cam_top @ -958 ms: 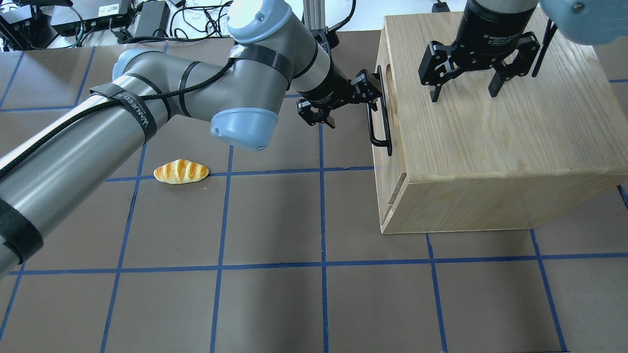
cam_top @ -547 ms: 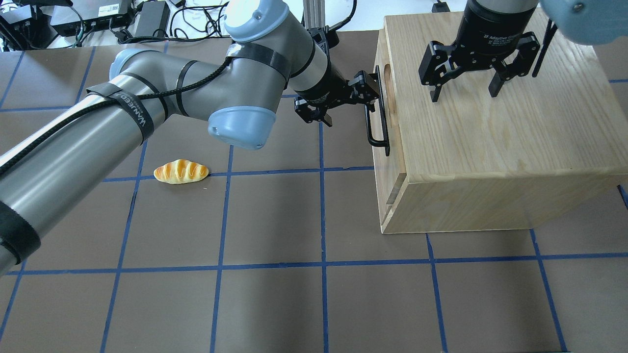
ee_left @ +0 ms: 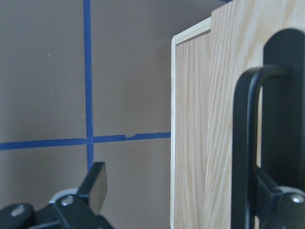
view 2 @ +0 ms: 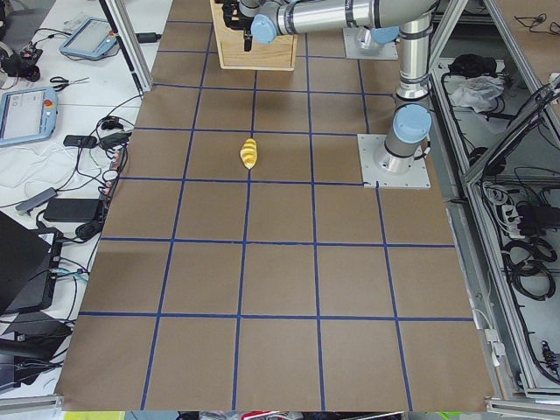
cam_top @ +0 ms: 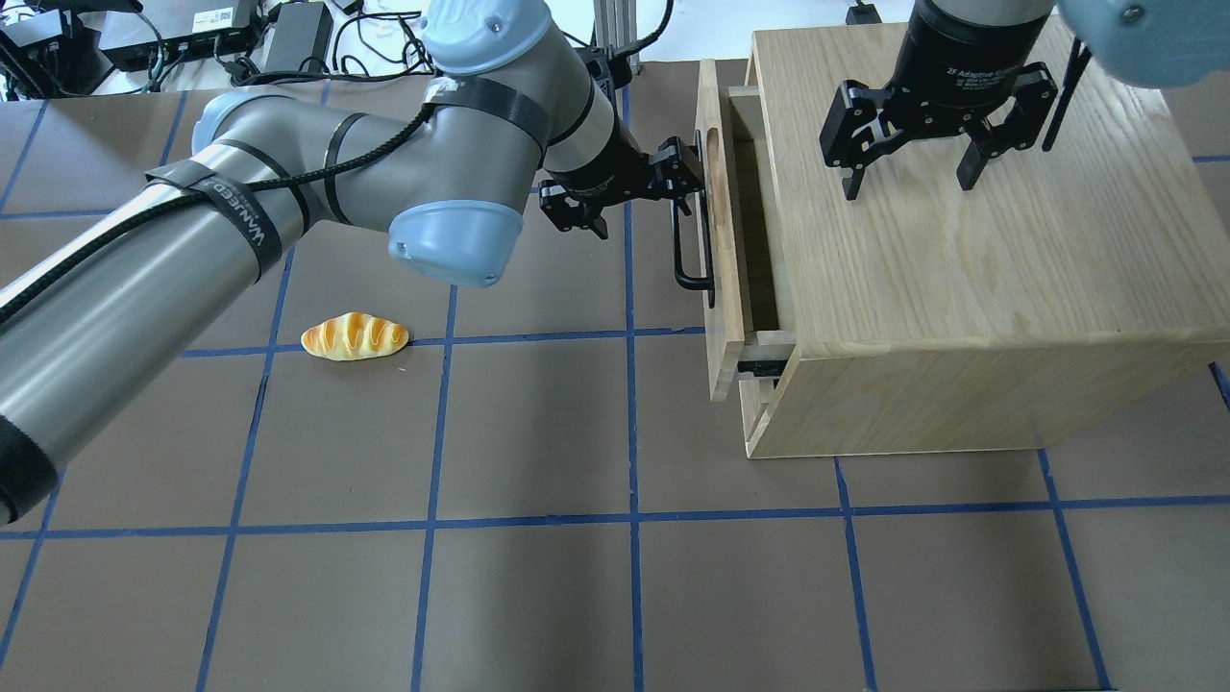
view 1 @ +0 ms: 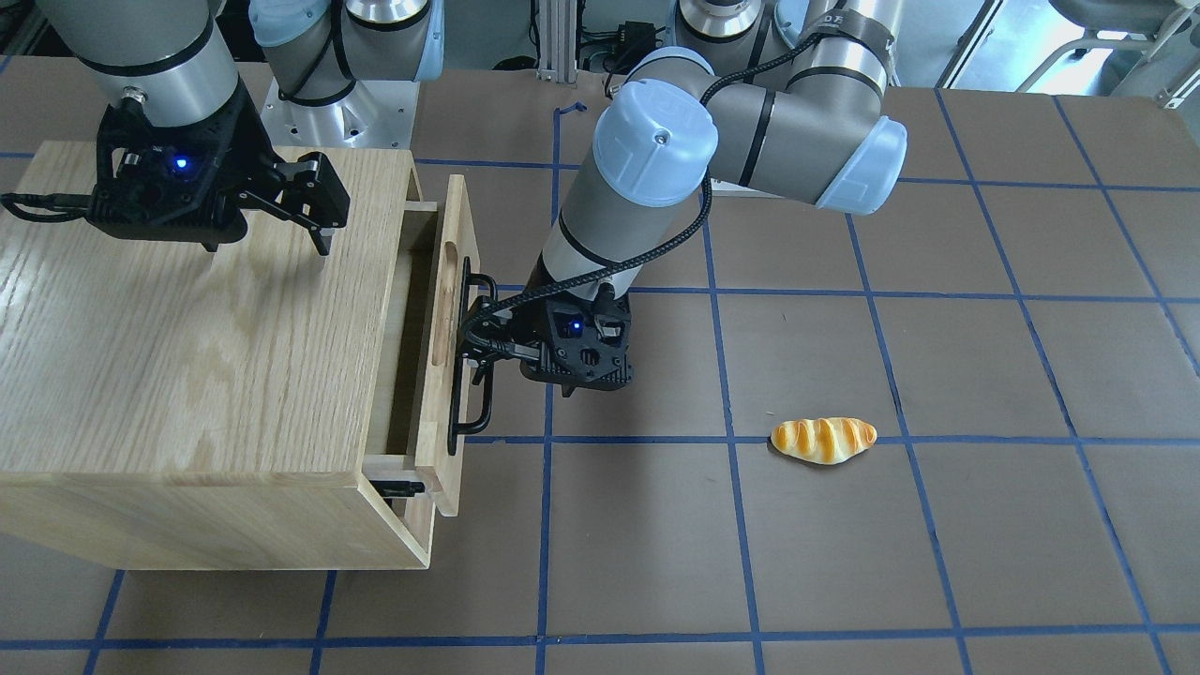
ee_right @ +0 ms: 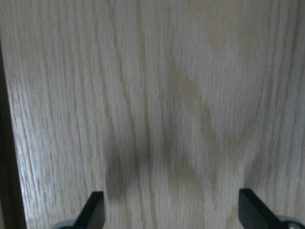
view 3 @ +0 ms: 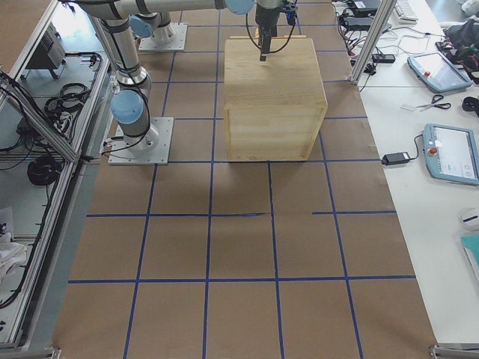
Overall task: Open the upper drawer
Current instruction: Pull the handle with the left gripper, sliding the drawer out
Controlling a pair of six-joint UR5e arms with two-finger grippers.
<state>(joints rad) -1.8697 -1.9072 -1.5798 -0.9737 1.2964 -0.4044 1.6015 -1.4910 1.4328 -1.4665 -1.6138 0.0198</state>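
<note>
The upper drawer (cam_top: 723,288) of the oak cabinet (cam_top: 961,288) stands pulled out a short way, and a strip of its pale inside shows (view 1: 403,356). Its black bar handle (cam_top: 694,255) faces the left arm. My left gripper (cam_top: 642,197) is open, with one finger (ee_left: 281,205) hooked behind the handle (ee_left: 248,143) and the other finger (ee_left: 95,186) free beside it. It also shows in the front-facing view (view 1: 473,349). My right gripper (cam_top: 908,187) is open over the cabinet top, fingertips (ee_right: 93,210) pointing down close to the wood.
A bread roll (cam_top: 355,336) lies on the brown mat to the left of the cabinet, apart from both arms. Blue tape lines grid the mat. Cables and power boxes (cam_top: 192,38) lie past the far left edge.
The upper drawer has slid out from shut to partly open. My left gripper has moved leftward with the handle. The right gripper has stayed in place.
</note>
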